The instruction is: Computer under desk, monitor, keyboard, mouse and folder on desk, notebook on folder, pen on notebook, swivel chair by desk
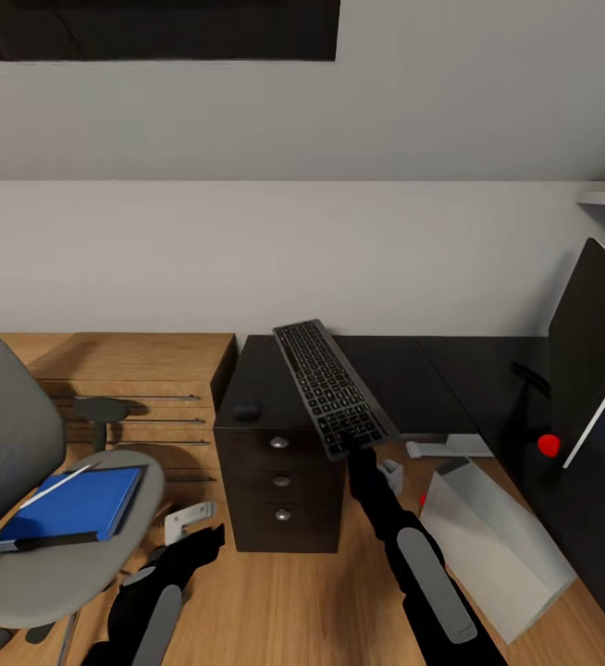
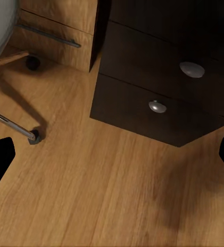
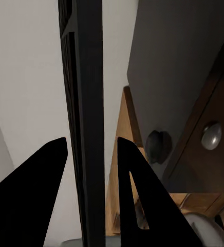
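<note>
While the slim charcoal keyboard with black keys hung tilted above the glossy black L-shaped desk, the right gripper pinched its near end between both fingers, seemingly to carry it right toward the wide black-fronted monitor. A small dark rounded mouse sat on the desk's left corner, just beside the keyboard's path. Below, the light grey computer tower leaned on the floor. Left, the grey upholstered swivel chair held the bright blue folder. The left gripper hung low, fingers spread, holding nothing
</note>
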Robot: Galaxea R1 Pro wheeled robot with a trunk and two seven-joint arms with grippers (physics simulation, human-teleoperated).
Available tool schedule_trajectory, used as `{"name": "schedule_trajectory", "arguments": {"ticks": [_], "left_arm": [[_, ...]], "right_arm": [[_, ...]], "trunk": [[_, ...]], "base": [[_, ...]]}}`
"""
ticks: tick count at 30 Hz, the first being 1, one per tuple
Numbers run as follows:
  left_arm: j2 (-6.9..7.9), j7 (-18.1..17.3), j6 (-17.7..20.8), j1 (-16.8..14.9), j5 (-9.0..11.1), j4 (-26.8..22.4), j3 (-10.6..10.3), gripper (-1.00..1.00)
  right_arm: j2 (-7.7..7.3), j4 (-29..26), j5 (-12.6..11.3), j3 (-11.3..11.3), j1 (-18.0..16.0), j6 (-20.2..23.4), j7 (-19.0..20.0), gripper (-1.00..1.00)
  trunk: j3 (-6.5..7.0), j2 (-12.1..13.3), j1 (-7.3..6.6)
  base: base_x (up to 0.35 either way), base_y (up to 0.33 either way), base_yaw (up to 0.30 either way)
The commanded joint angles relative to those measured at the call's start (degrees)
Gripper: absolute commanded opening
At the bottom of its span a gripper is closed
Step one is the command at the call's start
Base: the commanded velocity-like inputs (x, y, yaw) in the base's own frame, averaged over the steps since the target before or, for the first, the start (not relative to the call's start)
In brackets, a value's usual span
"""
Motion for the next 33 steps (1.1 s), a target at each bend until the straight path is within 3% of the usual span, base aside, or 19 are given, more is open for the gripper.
{"name": "schedule_trajectory", "arguments": {"ticks": [1, 4, 8, 18, 22, 33], "left_arm": [[-0.04, 0.55, 0.16, 1.52, 0.61, -2.73, -0.18, 1.00], [-0.04, 0.55, 0.19, 2.93, 0.61, -4.82, -0.30, 1.00], [-0.05, 0.55, 0.24, 3.16, 0.61, -4.98, -0.32, 1.00], [0.01, 0.55, 0.54, 3.24, 0.69, -4.73, -0.32, 1.00], [0.01, 0.55, 0.54, 3.24, 0.73, -4.71, -0.32, 1.00], [0.01, 0.55, 0.55, 3.24, 0.86, -4.63, -0.32, 1.00]], "right_arm": [[0.02, -0.03, -0.28, -0.04, 0.00, -0.27, -0.30, -1.00], [0.00, 1.38, 0.14, 0.14, -0.01, -3.34, -2.66, -1.00], [0.04, 2.65, 0.88, 0.16, -0.05, -4.26, -4.54, -1.00], [0.05, 2.98, 1.53, 0.07, -0.03, -5.52, -5.48, -1.00], [-0.06, 3.03, 1.46, -0.18, -0.06, -9.98, -8.80, -1.00], [-0.23, 3.07, 1.29, -2.11, -0.06, -11.36, -9.55, -1.00]], "trunk": [[-0.06, -0.03, 0.00], [-0.06, -0.03, 0.00], [-0.06, -0.03, 0.00], [-0.06, -0.03, 0.00], [-0.06, -0.03, 0.00], [-0.06, -0.03, 0.00]], "base": [[0.000, 0.000, 0.000], [0.000, 0.000, 0.000], [0.000, 0.000, 0.000], [0.000, 0.000, 0.000], [0.000, 0.000, 0.000], [0.000, 0.000, 0.000]]}}
